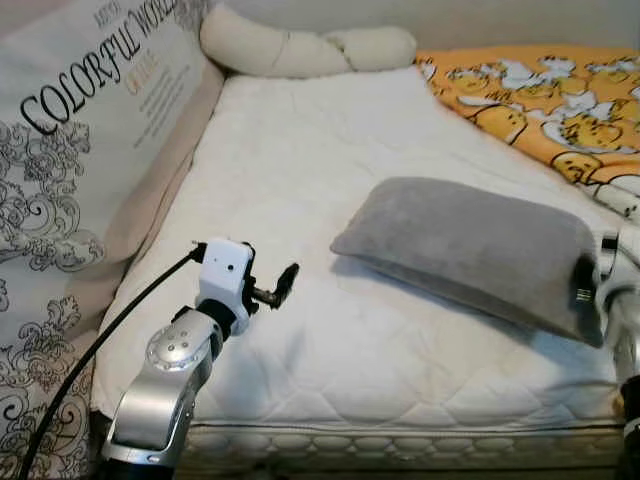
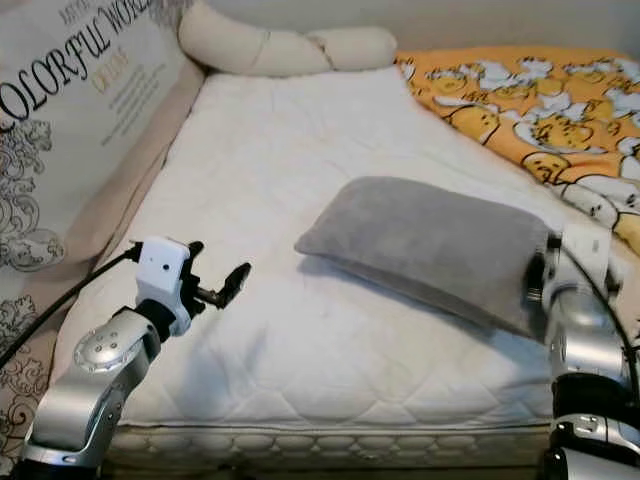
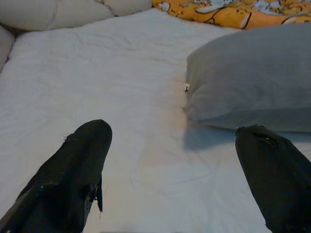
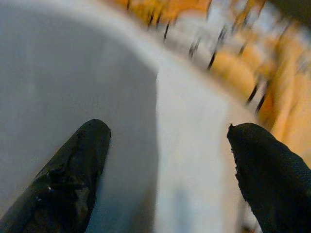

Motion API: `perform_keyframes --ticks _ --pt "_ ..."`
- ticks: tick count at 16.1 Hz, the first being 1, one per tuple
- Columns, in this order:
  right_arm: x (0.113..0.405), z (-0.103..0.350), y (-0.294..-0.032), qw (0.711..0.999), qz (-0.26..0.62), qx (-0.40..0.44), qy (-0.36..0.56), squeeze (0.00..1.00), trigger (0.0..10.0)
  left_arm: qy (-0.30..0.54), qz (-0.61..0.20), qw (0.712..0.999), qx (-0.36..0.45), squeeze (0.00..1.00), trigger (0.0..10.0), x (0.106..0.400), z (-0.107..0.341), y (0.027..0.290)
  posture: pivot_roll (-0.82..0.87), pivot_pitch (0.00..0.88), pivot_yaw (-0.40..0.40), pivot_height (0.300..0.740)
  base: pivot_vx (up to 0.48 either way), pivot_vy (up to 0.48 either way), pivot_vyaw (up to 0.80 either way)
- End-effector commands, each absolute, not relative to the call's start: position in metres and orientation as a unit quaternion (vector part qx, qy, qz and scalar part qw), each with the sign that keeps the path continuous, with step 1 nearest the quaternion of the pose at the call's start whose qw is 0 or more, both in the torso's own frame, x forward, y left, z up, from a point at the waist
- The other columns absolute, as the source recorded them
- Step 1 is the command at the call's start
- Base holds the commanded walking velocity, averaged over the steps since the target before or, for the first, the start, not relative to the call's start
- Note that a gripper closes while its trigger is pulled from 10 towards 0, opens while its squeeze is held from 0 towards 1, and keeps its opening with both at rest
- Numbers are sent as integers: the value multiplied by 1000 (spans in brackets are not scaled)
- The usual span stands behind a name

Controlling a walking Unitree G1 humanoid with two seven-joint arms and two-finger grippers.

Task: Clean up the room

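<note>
A white quilted mattress point(image 1: 300, 200) is taking up most of the eye views, running away from the robot. Along its left edge a big printed cushion point(image 1: 70, 130) is leaning, showing black scrollwork and the words "COLORFUL WORLD", with an orange word beneath too small to read. An orange blanket point(image 1: 540, 90) with white and yellow cartoon figures is lying bunched at the far right. A cream knotted bolster point(image 1: 300, 45) is sitting across the head of the mattress. A grey pillow point(image 1: 470, 250) is lying flat on the mattress, right of centre, angled toward the near right corner. The left gripper point(image 3: 175, 170) is hovering over the near left part of the mattress, pointing at the pillow, its fingers spread wide apart and holding nothing. The right gripper point(image 4: 170, 170) is sitting at the pillow's near right end, fingers wide apart, one finger point(image 4: 68, 170) over grey fabric, nothing grasped; that wrist view is blurring.
</note>
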State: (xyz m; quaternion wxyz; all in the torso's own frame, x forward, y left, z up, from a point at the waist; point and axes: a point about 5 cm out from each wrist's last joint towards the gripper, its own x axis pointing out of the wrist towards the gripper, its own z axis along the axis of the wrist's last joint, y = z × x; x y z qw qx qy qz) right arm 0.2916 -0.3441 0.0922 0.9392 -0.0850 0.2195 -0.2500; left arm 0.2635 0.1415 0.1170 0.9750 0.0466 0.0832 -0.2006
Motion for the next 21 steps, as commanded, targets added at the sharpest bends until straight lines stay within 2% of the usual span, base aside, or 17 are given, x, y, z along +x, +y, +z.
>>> perform_keyframes --ticks 1,3,5,7,8,10,14,17,18,21 --pt "297 78 -324 947 -190 -45 254 0 10000 85 -207 973 49 0 10000 262 118 143 59 0 43 740 0 0 0" --pt "301 61 -289 950 -97 -37 294 0 10000 85 -209 973 50 0 10000 262 118 142 63 0 42 740 0 0 0" --pt "306 53 -238 951 9 16 307 0 10000 84 -211 973 51 0 10000 262 119 143 73 0 36 740 0 0 0" --pt "310 60 -191 945 91 88 302 0 10000 82 -209 973 52 0 10000 262 120 145 74 0 38 740 0 0 0" --pt "311 63 -180 942 109 103 300 0 10000 82 -209 973 52 0 10000 262 120 145 73 0 39 740 0 0 0" --pt "309 85 -140 929 175 157 286 0 10000 78 -208 974 53 0 10000 263 122 145 71 0 42 740 0 0 0" --pt "300 116 -108 912 232 204 270 0 10000 71 -204 975 56 0 10000 267 124 148 68 0 41 740 0 0 0" --pt "286 136 -86 899 287 203 262 0 10000 69 -189 977 64 0 10000 270 125 154 65 0 45 740 0 0 0" --pt "275 153 -75 889 331 191 251 0 10000 69 -176 979 69 0 10000 272 126 158 62 0 48 740 0 0 0" --pt "268 179 -68 880 380 180 222 0 10000 70 -171 980 71 0 10000 273 126 162 58 0 52 740 0 0 0"
